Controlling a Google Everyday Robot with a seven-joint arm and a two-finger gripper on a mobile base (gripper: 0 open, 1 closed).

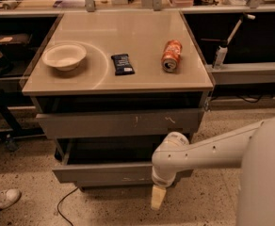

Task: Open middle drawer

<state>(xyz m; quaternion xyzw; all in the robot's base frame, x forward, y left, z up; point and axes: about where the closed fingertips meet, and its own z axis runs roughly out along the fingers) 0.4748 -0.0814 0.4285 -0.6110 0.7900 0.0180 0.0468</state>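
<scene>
Gripper [158, 199] low at the front right of the drawer stack, pointing straight down toward floor [213, 206], its tan end hanging below the lower edge of middle drawer [104, 172]. Spread or closed: impossible to tell from this angle. White arm [213, 147] reaching in from the right, bent wrist overlapping the right end of that drawer's front; touching or apart there, not to be made out. Middle drawer second in the stack under desk [142, 36], pulled out, dark inside showing behind its plain grey front. Top drawer [121, 124] just below the desk edge, likewise out a little, white scuffs on its front right of middle. On desk, well apart in a row: pale bowl [64, 56] upright at left, dark bar [122, 64] lying flat in the middle, orange can [171, 55] on its side at right, one end toward the camera. Pale arc on the desk surface curving round the bowl's right side. White shoe [3, 199] at lower left on floor, thin black cable [64, 206] trailing out from under the stack.
</scene>
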